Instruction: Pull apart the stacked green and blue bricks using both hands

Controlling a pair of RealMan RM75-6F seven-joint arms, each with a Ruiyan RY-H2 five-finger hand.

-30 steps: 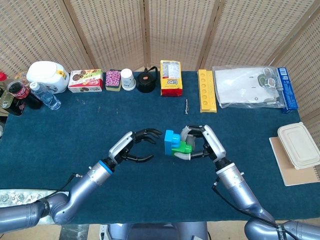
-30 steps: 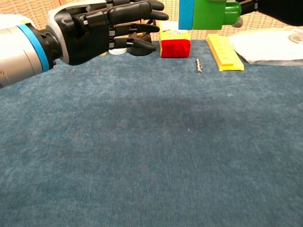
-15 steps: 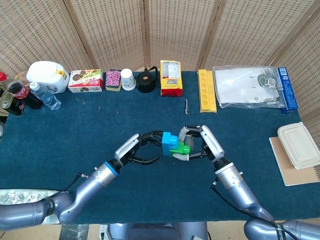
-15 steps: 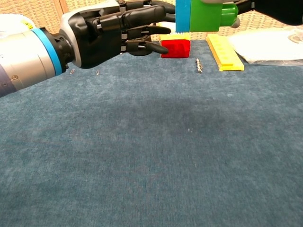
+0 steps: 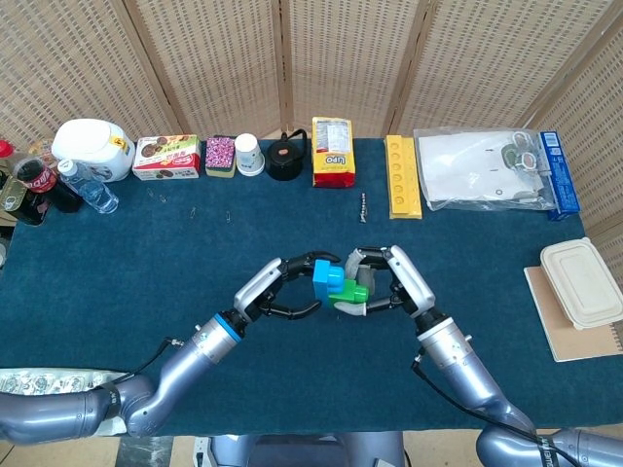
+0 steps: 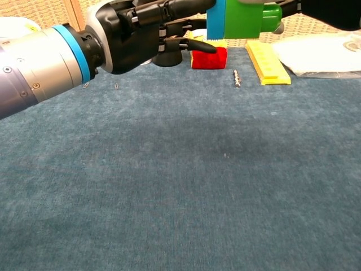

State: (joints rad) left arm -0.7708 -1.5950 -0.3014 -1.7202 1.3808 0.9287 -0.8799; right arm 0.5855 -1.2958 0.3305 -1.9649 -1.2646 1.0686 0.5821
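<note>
1. Stacked pair held aloft above the blue worktop (image 5: 117, 282), near the middle: blue brick (image 5: 327, 278) on the left side, green brick (image 5: 352, 291) on the right, joined.
2. Right hand (image 5: 389, 282) wrapped around the green brick, gripping it firmly, fingers on the far side and thumb on the near side.
3. Left hand (image 5: 282, 289) up against the blue brick, fingers (image 6: 186, 7) reaching behind it and thumb curling in front; touching or a hair apart cannot be told, and no grip looks made yet.
4. Step in hand, by judgement: closing the left hand onto the blue brick, with separation not begun.
5. Next move likely calls for a firm clamp on the blue brick, then opposing pulls outward, perhaps with a slight twist.
6. Risk: slipping off the narrow blue brick.
</note>
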